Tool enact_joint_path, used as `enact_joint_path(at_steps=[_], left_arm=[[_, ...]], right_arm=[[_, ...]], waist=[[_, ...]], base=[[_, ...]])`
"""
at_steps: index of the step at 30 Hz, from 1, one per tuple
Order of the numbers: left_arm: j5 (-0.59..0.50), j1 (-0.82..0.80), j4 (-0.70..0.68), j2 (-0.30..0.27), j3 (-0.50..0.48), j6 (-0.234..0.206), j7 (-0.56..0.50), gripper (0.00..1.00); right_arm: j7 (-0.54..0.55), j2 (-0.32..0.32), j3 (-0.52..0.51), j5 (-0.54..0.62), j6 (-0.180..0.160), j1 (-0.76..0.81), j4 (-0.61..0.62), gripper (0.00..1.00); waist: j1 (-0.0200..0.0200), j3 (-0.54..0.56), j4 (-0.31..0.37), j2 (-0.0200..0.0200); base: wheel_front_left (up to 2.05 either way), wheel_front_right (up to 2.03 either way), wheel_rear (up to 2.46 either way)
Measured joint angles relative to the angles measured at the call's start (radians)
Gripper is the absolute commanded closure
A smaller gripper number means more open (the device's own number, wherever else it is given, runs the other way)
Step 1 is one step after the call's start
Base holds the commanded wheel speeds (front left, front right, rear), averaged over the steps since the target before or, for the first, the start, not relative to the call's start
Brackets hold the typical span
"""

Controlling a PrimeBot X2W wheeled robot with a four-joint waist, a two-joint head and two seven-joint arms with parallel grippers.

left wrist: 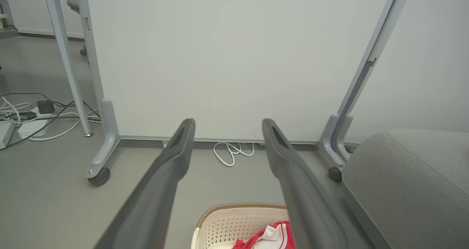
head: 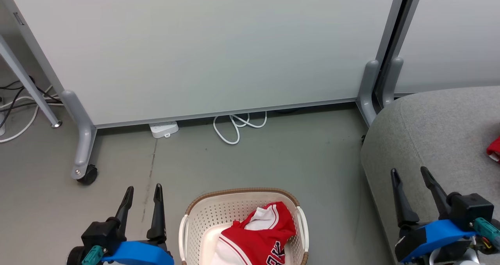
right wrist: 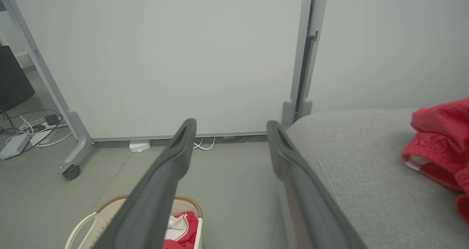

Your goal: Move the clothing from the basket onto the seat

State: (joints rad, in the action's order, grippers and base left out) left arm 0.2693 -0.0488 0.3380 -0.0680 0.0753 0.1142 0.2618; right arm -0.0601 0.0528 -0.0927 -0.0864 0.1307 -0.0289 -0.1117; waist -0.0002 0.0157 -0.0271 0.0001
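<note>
A red jersey (head: 259, 235) with white trim and lettering lies crumpled in the cream basket (head: 211, 212) on the floor at the bottom centre. A second red garment (right wrist: 441, 142) rests on the grey seat (head: 437, 132) at the right; its edge (head: 494, 148) shows in the head view. My left gripper (head: 143, 192) hangs open left of the basket, nothing between its fingers. My right gripper (head: 410, 174) is open over the seat's front left edge, also holding nothing. The basket (left wrist: 238, 219) and jersey (left wrist: 271, 236) sit to the right of my left fingers.
A white partition panel (head: 203, 50) on grey wheeled feet (head: 84, 171) stands behind the basket. A white cable (head: 236, 126) and power strip (head: 164, 129) lie at its base. More cables (head: 15, 101) and a metal leg (head: 27, 81) are at the far left.
</note>
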Motion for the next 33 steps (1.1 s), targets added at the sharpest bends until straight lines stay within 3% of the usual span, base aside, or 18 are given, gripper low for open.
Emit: enact_joint_path(at_steps=[25,33], left_arm=[[-0.023,0.023,0.000,0.012,-0.007,0.010,0.000,0.00],[-0.041,-0.047,0.014,0.007,0.024,0.012,0.000,0.00]], right_arm=[[-0.004,-0.001,0.034,-0.020,0.000,0.008,-0.031,0.00],[-0.003,-0.002,0.077,-0.012,0.000,-0.066,0.012,0.00]], waist=[[0.0002,-0.017,0.026,0.0000],[0.0002,-0.117,0.061,0.0000]], base=[[0.00,0.00,0.00],[0.00,0.00,0.00]])
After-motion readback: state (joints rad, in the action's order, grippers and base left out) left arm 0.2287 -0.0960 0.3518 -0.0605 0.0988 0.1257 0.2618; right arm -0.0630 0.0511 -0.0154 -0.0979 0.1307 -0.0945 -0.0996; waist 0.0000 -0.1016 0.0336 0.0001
